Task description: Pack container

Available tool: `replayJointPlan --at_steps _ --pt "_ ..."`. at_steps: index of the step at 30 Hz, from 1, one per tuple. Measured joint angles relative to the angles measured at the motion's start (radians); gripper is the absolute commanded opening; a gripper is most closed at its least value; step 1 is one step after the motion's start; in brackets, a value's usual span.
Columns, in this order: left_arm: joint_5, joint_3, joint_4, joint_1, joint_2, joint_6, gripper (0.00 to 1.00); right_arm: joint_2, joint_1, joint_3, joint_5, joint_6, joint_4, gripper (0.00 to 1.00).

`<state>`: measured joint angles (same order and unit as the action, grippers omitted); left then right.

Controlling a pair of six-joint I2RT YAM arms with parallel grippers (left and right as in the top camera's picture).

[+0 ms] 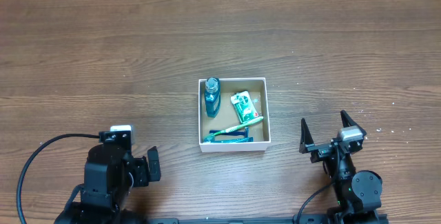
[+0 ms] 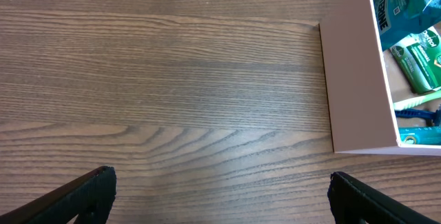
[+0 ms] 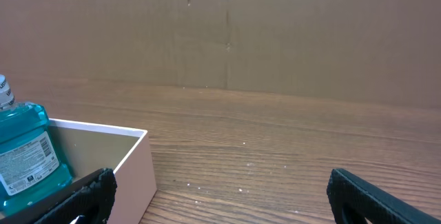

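Note:
The container [image 1: 233,145], a shallow square box with white walls and a brown inside, sits at the table's middle. In it lie a blue bottle [image 1: 211,96], a green packet [image 1: 243,107], a green toothbrush [image 1: 234,129] and a blue item [image 1: 234,138]. My left gripper [image 1: 152,163] is open and empty at the front left, apart from the box; the box wall shows in the left wrist view [image 2: 351,86]. My right gripper [image 1: 324,131] is open and empty to the right of the box. The right wrist view shows the box corner [image 3: 134,162] and the bottle [image 3: 24,151].
A brown cardboard wall [image 3: 227,31] stands at the far edge of the wooden table [image 1: 103,65]. Bare wood lies between each gripper and the box. Black cables [image 1: 41,151] run by the left arm base.

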<state>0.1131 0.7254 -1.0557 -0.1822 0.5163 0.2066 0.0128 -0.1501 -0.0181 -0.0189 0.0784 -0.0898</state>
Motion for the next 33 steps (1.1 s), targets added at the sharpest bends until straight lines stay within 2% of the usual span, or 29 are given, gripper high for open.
replayJointPlan --at_steps 6,11,14,18,19,20,25,27,29,33 --pt "0.002 0.0 -0.011 0.0 -0.006 0.0 1.0 0.0 0.0 0.0 0.0 0.001 0.0 1.0" --pt "0.005 -0.084 0.066 0.047 -0.157 -0.027 1.0 0.0 0.0 0.0 0.0 0.0 0.0 1.0" --pt "0.008 -0.225 0.209 0.068 -0.285 -0.061 1.0 0.0 0.0 0.0 0.0 0.001 0.001 1.0" --pt "0.009 -0.414 0.515 0.074 -0.419 -0.132 1.0 0.0 0.0 0.0 0.0 0.001 0.001 1.0" --pt "0.009 -0.449 0.582 0.074 -0.435 -0.145 1.0 0.0 0.0 0.0 0.0 0.0 0.0 1.0" --pt "0.011 -0.511 0.718 0.074 -0.459 -0.166 1.0 0.0 0.0 0.0 0.0 0.0 0.0 1.0" --pt "0.011 -0.666 1.053 0.098 -0.499 -0.21 1.0 0.0 0.0 0.0 0.0 0.0 0.0 1.0" --pt "0.011 -0.7 1.053 0.102 -0.502 -0.214 1.0 0.0 0.0 0.0 0.0 0.001 0.0 1.0" --pt "0.011 -0.715 0.989 0.109 -0.501 -0.215 1.0 0.0 0.0 0.0 0.0 0.0 0.0 1.0" --pt "0.004 -0.717 0.988 0.121 -0.502 -0.218 1.0 0.0 0.0 0.0 0.0 0.001 0.0 1.0"
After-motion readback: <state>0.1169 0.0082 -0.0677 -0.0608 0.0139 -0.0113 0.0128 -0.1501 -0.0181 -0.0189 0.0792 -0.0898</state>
